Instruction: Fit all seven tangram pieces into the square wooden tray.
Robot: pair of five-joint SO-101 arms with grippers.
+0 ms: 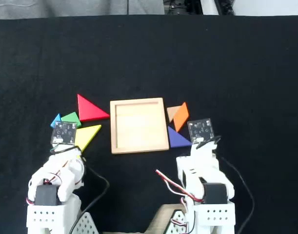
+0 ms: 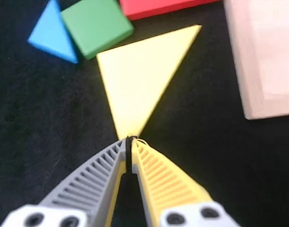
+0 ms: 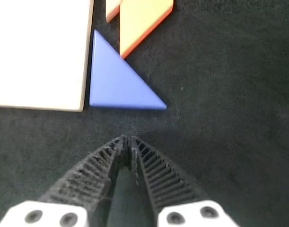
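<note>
Black cloth point(image 1: 149, 58) covers the table. The square wooden tray point(image 1: 139, 147) lies at its middle in the high view, with all seven pieces on the cloth around it.

Taking the tray as the clock's centre:
- The red triangle point(image 1: 89, 109) sits at ten o'clock, one tip just beside the tray's edge.
- The yellow triangle point(image 1: 86, 136) is at eight o'clock.
- The green square point(image 1: 70, 117) and the small blue triangle point(image 1: 56, 120) are farther out at nine, side by side.
- The pale triangle point(image 1: 172, 112) and the orange parallelogram point(image 1: 181, 117) lie together at three o'clock.
- The violet triangle point(image 1: 176, 138) is at four o'clock, close against the tray's side.

The left gripper point(image 2: 130, 141) has its fingers pressed together and holds nothing. Its tip is at the yellow triangle's sharpest corner, though I cannot tell whether it touches. The right gripper point(image 3: 128, 141) is likewise pressed together and holds nothing. It sits over bare cloth, near a short edge of the violet triangle but apart from it.
</note>
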